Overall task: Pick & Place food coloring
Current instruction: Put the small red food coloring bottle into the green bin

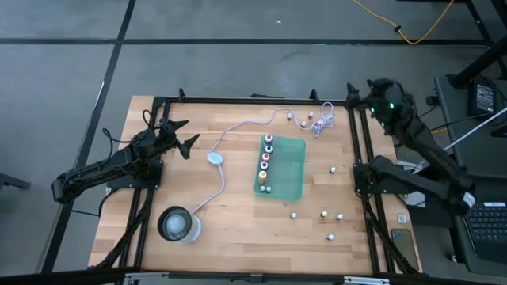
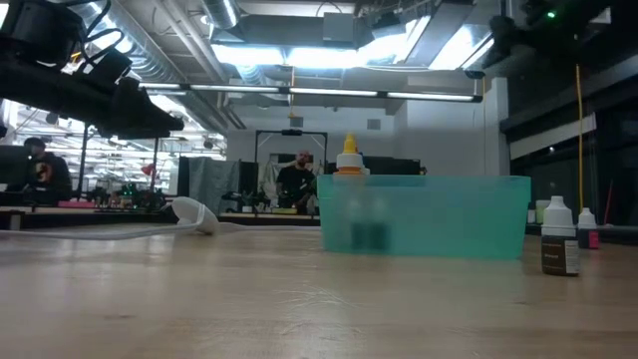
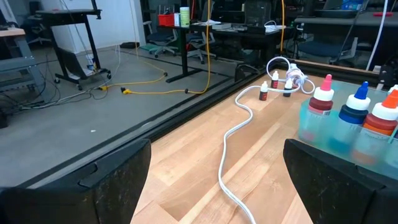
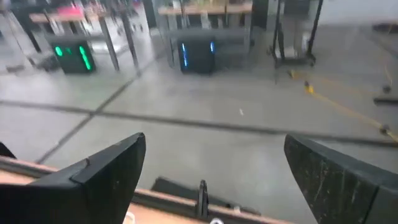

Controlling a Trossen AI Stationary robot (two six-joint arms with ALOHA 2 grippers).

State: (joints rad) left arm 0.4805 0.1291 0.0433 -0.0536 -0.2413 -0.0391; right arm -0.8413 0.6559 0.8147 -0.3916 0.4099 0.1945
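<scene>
both sets of fingers are wide open and hold nothing. little bottles [image 1: 266,165] stand in a green tray [image 1: 290,170] on the worktop [image 1: 238,214].

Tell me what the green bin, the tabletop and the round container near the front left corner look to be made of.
Green bin: translucent teal plastic, probably; the bottles inside show through its wall as dim shapes.
Tabletop: pale wood, smooth finish; plank seams and grain show.
Round container: likely metal or plastic; it glints, and its rim is dark and opaque.
</scene>
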